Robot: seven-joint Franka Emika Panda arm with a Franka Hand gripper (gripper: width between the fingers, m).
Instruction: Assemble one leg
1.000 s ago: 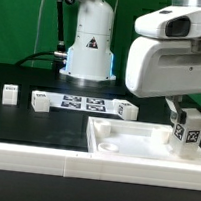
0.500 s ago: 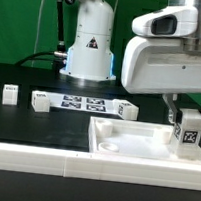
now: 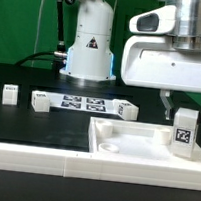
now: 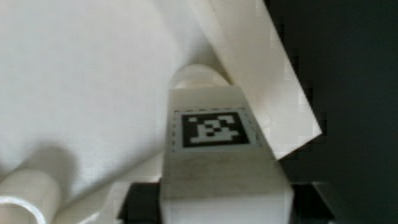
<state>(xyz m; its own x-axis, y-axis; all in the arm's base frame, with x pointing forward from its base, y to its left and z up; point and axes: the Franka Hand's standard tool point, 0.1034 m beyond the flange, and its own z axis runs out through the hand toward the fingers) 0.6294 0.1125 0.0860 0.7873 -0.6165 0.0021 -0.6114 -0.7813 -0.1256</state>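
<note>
My gripper [image 3: 186,116] has its fingers clenched on 1 leg [image 3: 185,132], holding it upright over the tabletop [image 3: 133,157] at its corner on the exterior view's right. I judge this lines the lower end up with a socket. I count 3 loose legs [image 3: 11,96] [image 3: 38,102] [image 3: 126,110] on the black table [image 3: 45,131], beside 1 marker board [image 3: 83,104].

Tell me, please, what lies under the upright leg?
The white tabletop lies under the leg. The leg covers the spot itself, so any socket there cannot be seen.
</note>
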